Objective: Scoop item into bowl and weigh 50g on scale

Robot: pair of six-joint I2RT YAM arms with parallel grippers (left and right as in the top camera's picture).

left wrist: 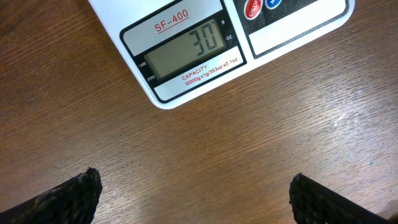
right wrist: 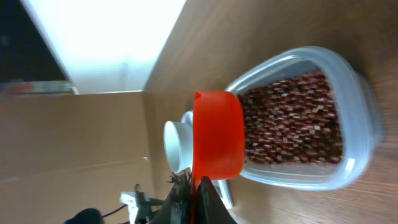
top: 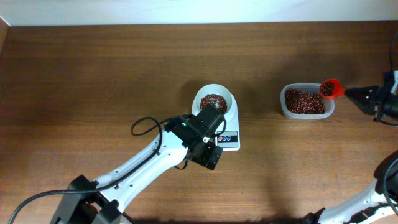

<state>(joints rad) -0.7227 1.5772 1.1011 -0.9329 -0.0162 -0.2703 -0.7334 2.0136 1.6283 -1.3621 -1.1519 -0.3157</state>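
The white bowl (top: 216,99) sits on the white scale (top: 231,138) at the table's middle and holds some reddish-brown beans (top: 213,100). The scale's display (left wrist: 183,48) reads 30 in the left wrist view. My left gripper (left wrist: 193,193) is open and empty, just in front of the scale's front edge. My right gripper (right wrist: 202,202) is shut on the handle of a red scoop (top: 331,88), which holds beans above the right end of the clear tub (top: 306,101). The scoop (right wrist: 217,134) and the bowl (right wrist: 177,146) also show in the right wrist view.
The clear plastic tub (right wrist: 298,118) full of beans stands right of the scale. A black cable (top: 146,126) loops off the left arm. Bare wooden table lies to the left and front.
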